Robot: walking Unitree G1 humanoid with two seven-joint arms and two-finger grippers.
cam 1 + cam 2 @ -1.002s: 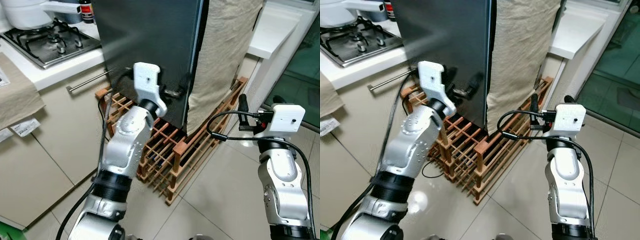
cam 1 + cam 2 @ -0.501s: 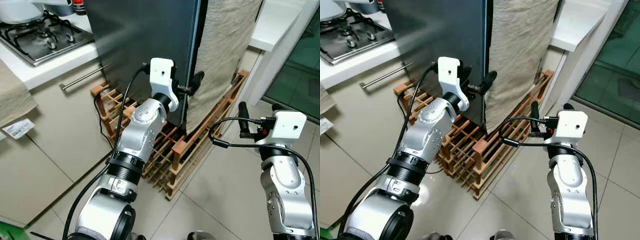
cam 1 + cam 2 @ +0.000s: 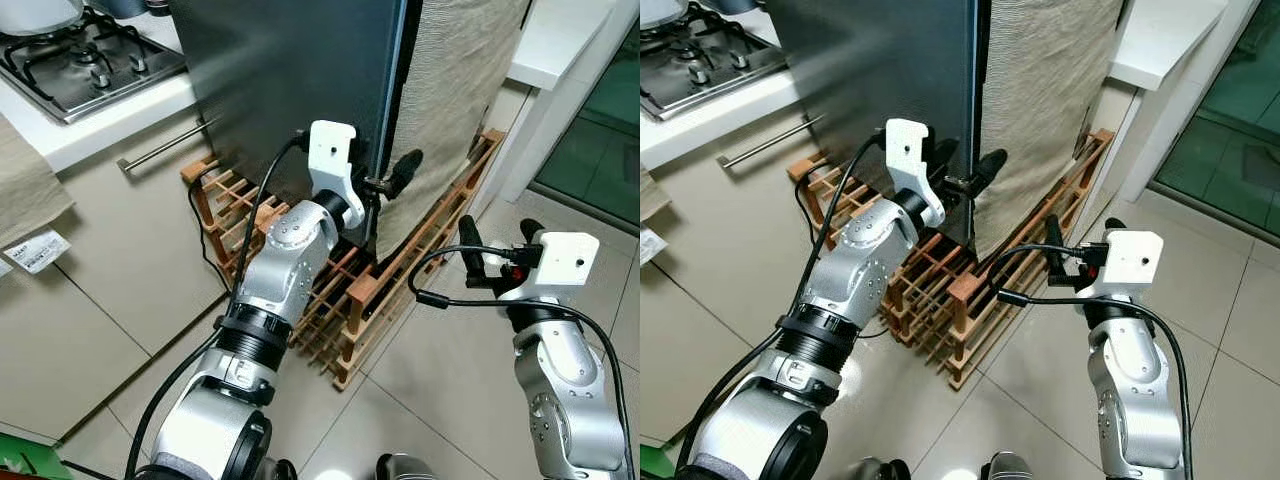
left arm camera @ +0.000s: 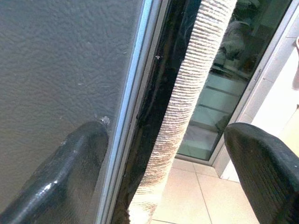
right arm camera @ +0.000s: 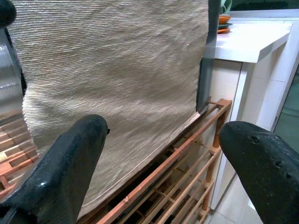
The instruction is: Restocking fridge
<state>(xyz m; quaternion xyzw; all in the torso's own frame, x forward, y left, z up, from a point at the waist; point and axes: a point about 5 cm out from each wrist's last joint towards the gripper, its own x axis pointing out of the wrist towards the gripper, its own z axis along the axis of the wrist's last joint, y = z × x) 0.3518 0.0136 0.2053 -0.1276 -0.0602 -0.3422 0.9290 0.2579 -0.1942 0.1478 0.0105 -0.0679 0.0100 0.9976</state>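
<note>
The fridge's dark grey door (image 3: pixel 290 80) stands shut ahead of me, with a beige woven cloth (image 3: pixel 450 90) hanging along its right side. My left gripper (image 3: pixel 378 183) is open at the door's right edge. In the left wrist view one finger (image 4: pixel 70 172) lies against the grey door face and the other (image 4: pixel 261 163) is out past the cloth (image 4: pixel 182 107), so the edge sits between them. My right gripper (image 3: pixel 497 235) is open with nothing in it. It hovers low to the right, facing the cloth (image 5: pixel 117 70).
A wooden slatted rack (image 3: pixel 350 300) lies on the tiled floor under the fridge. To the left are a gas hob (image 3: pixel 80 60) on a white counter and a cabinet with a bar handle (image 3: pixel 165 150). A white ledge (image 3: pixel 560 40) and a glass door (image 3: pixel 600 120) are at the right.
My left gripper has gone from the door's face rightward to its edge, with one finger now past the edge. The right arm has shifted slightly left. The camera has also moved.
</note>
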